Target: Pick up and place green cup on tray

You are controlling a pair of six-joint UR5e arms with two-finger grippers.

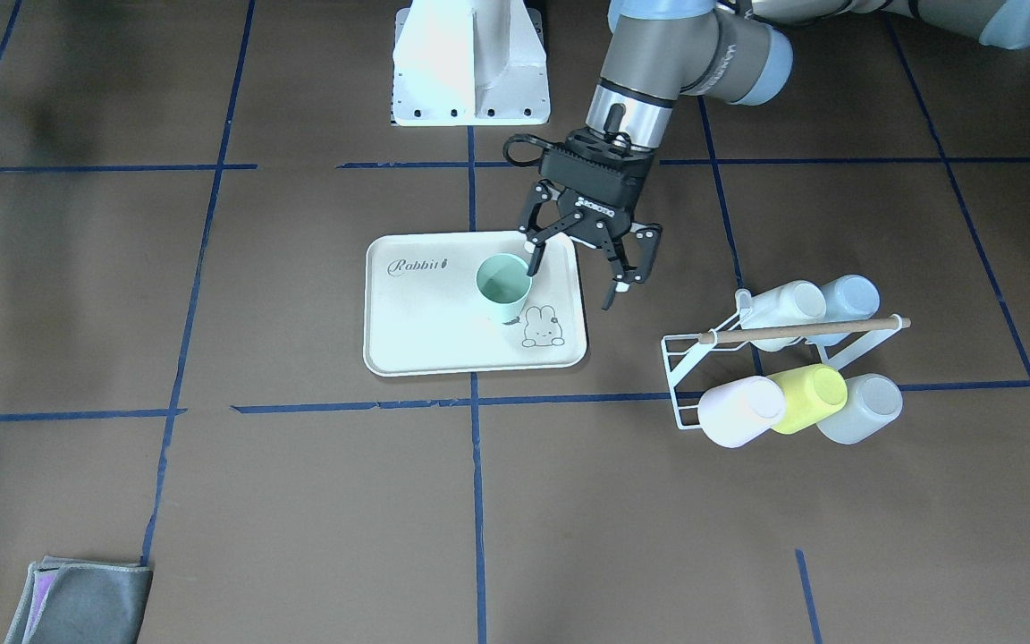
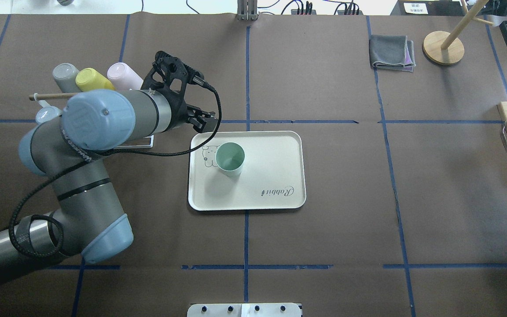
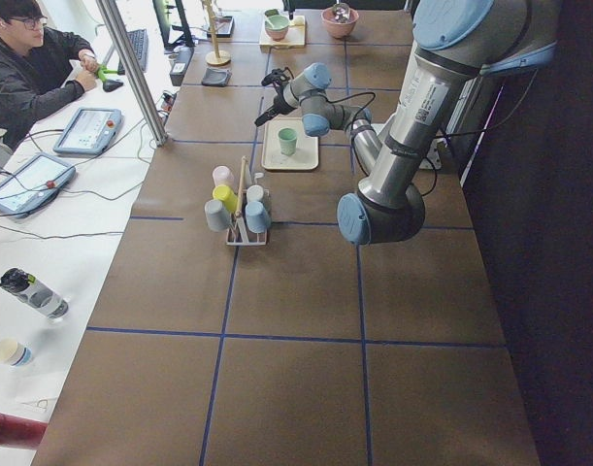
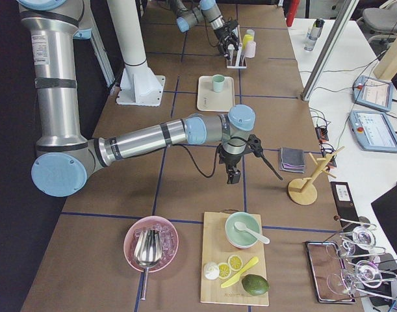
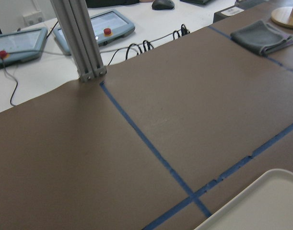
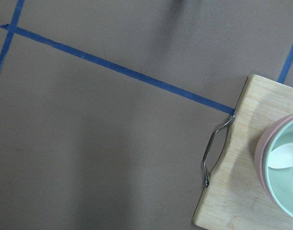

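Green cup (image 1: 504, 286) upright on tray (image 1: 426, 322), mouth up, long axis vertical, toward 3 o'clock of centre in the front-facing view, clear of the rim. Bare tray toward 9 o'clock. Left gripper (image 1: 571, 284) spread wide at the cup's 3 o'clock, holding nothing. Right gripper (image 4: 232, 175): open or closed, cannot tell.

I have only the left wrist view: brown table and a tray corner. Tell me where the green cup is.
Observer: The green cup stands upright on the tray, beside its bunny drawing.
Operator: Report the left gripper.
Observer: The left gripper is open, beside the cup, not around it.
Operator: Now the right arm.
Observer: The right gripper hangs far from the tray, near the cutting board; open or shut, I cannot tell.
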